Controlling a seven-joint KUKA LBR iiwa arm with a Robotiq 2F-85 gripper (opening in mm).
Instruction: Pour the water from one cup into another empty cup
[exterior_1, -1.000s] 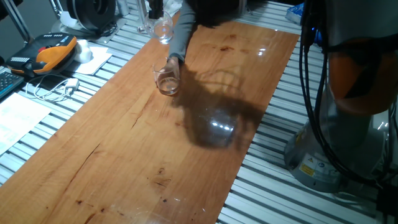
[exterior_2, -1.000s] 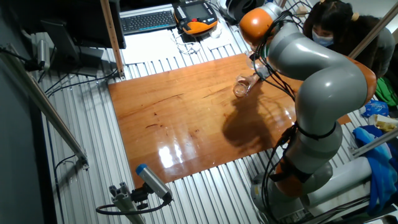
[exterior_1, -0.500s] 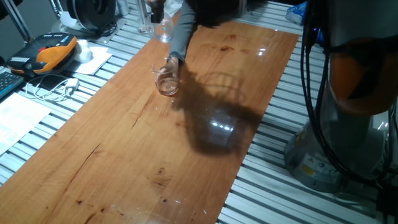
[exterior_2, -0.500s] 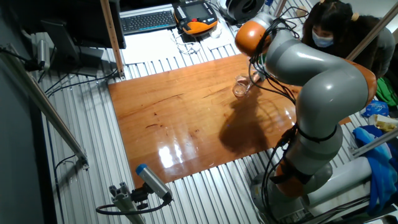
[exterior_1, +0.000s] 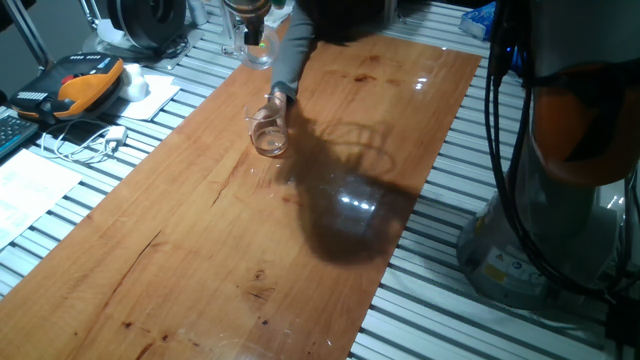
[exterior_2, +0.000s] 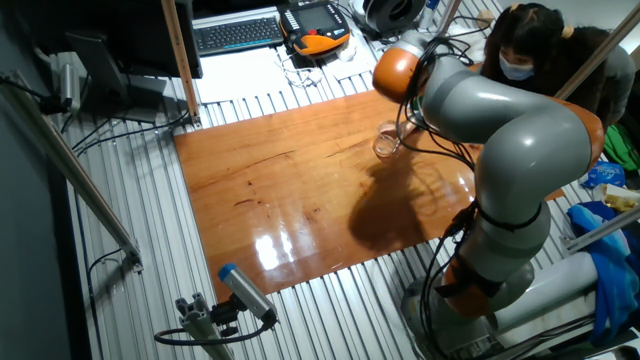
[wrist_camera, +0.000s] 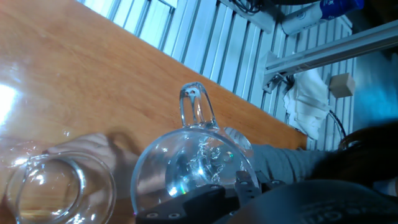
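The glass mug (wrist_camera: 193, 165) with its loop handle (wrist_camera: 196, 109) fills the hand view, tilted, with droplets of water glinting inside. My gripper (wrist_camera: 214, 190) is shut on it from above. Down and left of it stands the small empty tumbler (wrist_camera: 59, 186) on the wooden board, a person's hand (wrist_camera: 84, 149) touching its far side. In one fixed view the mug (exterior_1: 257, 47) hangs at the top edge above the tumbler (exterior_1: 268, 131), which the grey-sleeved hand (exterior_1: 277, 98) steadies. In the other fixed view the tumbler (exterior_2: 387, 143) shows beside my arm, and the gripper is hidden.
The wooden board (exterior_1: 200, 250) lies on a slatted metal table. An orange-and-black pendant (exterior_1: 85, 80), white cables (exterior_1: 90, 140) and papers sit at the left. A keyboard (exterior_2: 238, 33) lies behind. The person (exterior_2: 530, 50) sits at the far side, away from my arm's base (exterior_2: 490, 290).
My wrist has turned a little, and the mug has tipped further. The tumbler and the person's hand have stayed put.
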